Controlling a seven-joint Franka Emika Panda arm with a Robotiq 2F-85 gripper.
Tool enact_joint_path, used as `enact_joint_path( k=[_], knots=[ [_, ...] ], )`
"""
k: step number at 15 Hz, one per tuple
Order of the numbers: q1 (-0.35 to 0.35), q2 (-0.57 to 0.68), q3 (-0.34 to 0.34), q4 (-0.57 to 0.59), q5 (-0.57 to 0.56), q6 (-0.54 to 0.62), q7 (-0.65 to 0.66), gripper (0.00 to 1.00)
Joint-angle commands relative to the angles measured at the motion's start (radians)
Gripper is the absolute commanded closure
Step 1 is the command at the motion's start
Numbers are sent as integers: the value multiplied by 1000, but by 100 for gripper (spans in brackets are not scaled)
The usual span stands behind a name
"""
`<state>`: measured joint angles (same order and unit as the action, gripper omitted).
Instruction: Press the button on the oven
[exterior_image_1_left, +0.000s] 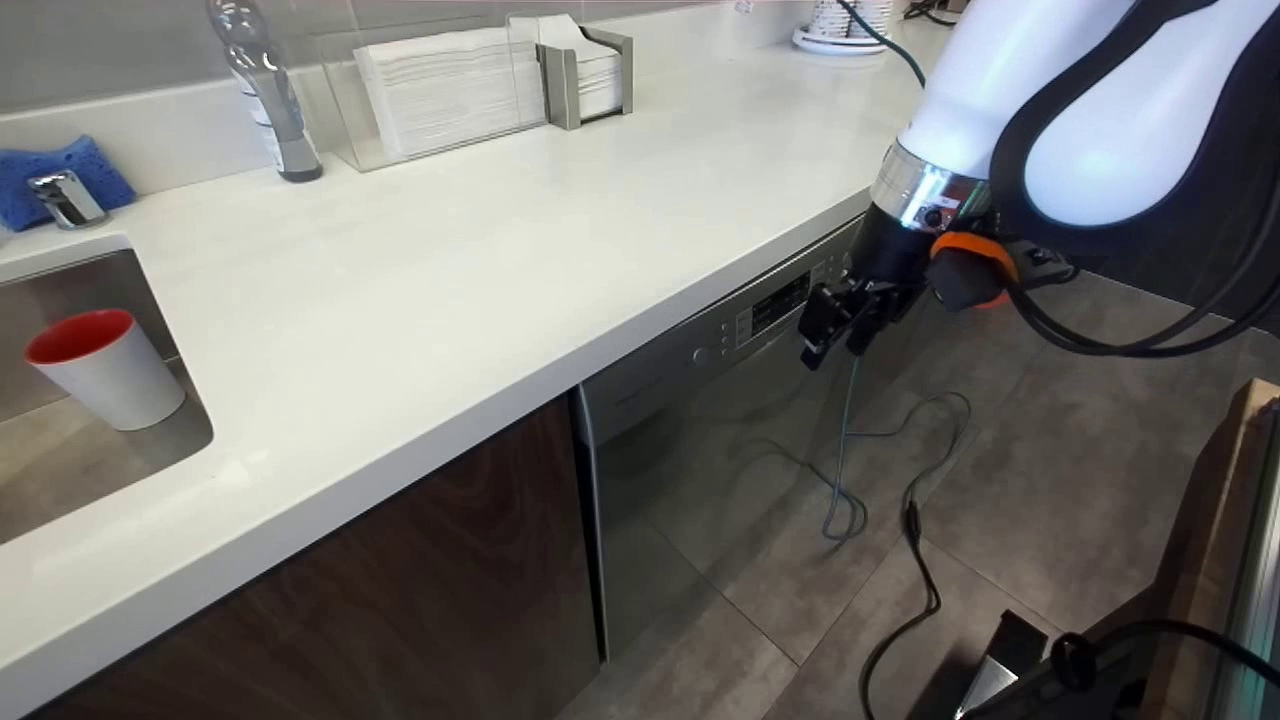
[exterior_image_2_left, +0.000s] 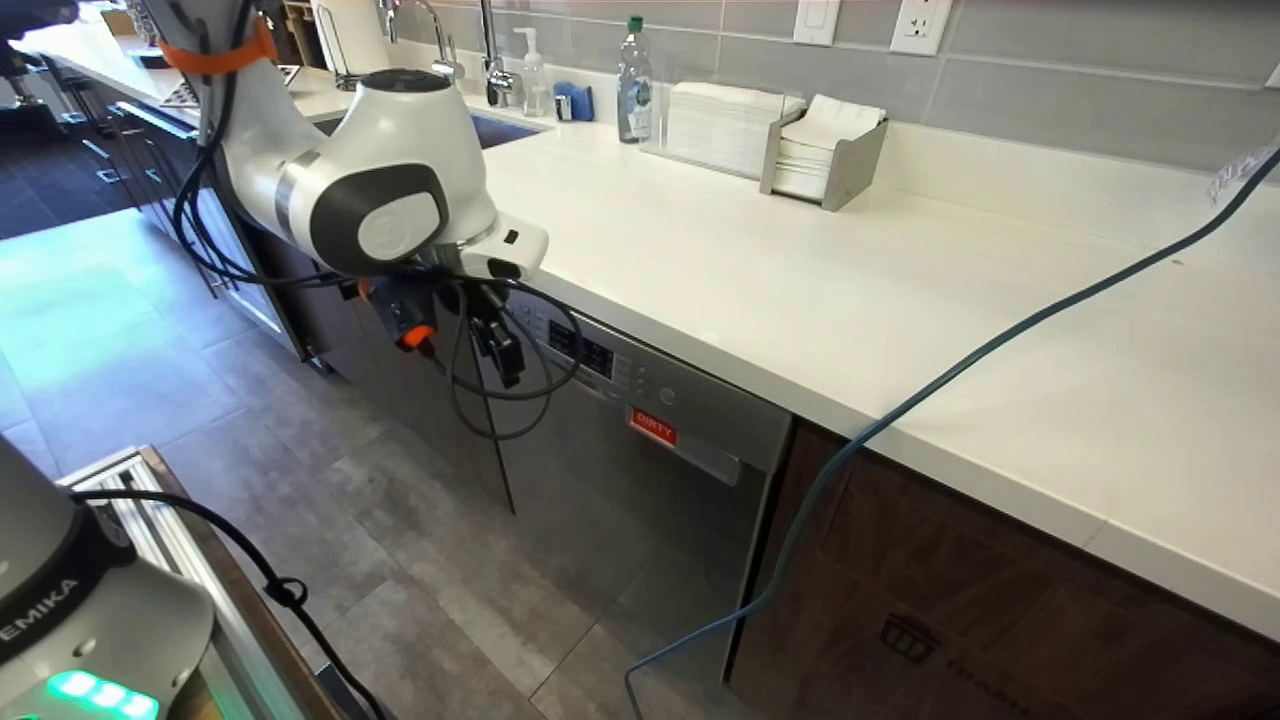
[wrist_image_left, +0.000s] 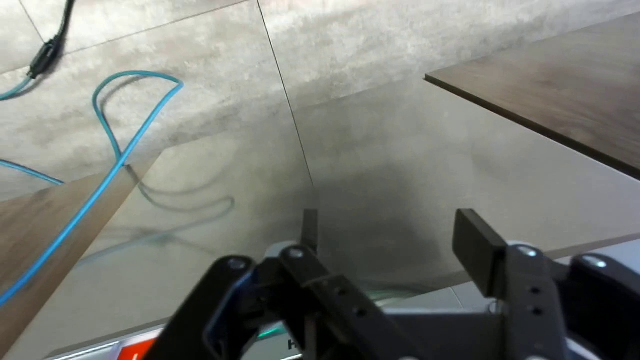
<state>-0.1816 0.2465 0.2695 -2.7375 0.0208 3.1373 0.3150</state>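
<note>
Both exterior views are showing a long white counter (exterior_image_1_left: 520, 230), grey floor (exterior_image_1_left: 1060, 480) spreading out beside it, and the dishwasher (exterior_image_2_left: 610, 480) sitting right under the counter's front edge. In an exterior view, a sink (exterior_image_1_left: 60, 480) is holding a red-and-white cup (exterior_image_1_left: 125, 385), and a clear box (exterior_image_1_left: 343, 110) is holding folded white paper (exterior_image_1_left: 455, 90). Out past the counter's edge, the black gripper (wrist_image_left: 387, 227) is hanging over the floor near the dishwasher's dark display (exterior_image_1_left: 782, 303), its two fingers (wrist_image_left: 478, 245) standing apart with room between them.
</note>
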Motion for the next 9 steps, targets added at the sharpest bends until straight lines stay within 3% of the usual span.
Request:
enact_joint_path(
  k=[1, 3, 5, 6, 9],
  knots=[
    [103, -165, -63, -34, 80, -193, -24, 1],
    [165, -215, -128, -6, 35, -322, 6, 0],
    [190, -306, -161, -49, -19, -425, 38, 0],
    [196, -308, -163, -3, -37, -496, 46, 0],
    [206, -407, -157, -43, -22, -636, 11, 0]
  ],
)
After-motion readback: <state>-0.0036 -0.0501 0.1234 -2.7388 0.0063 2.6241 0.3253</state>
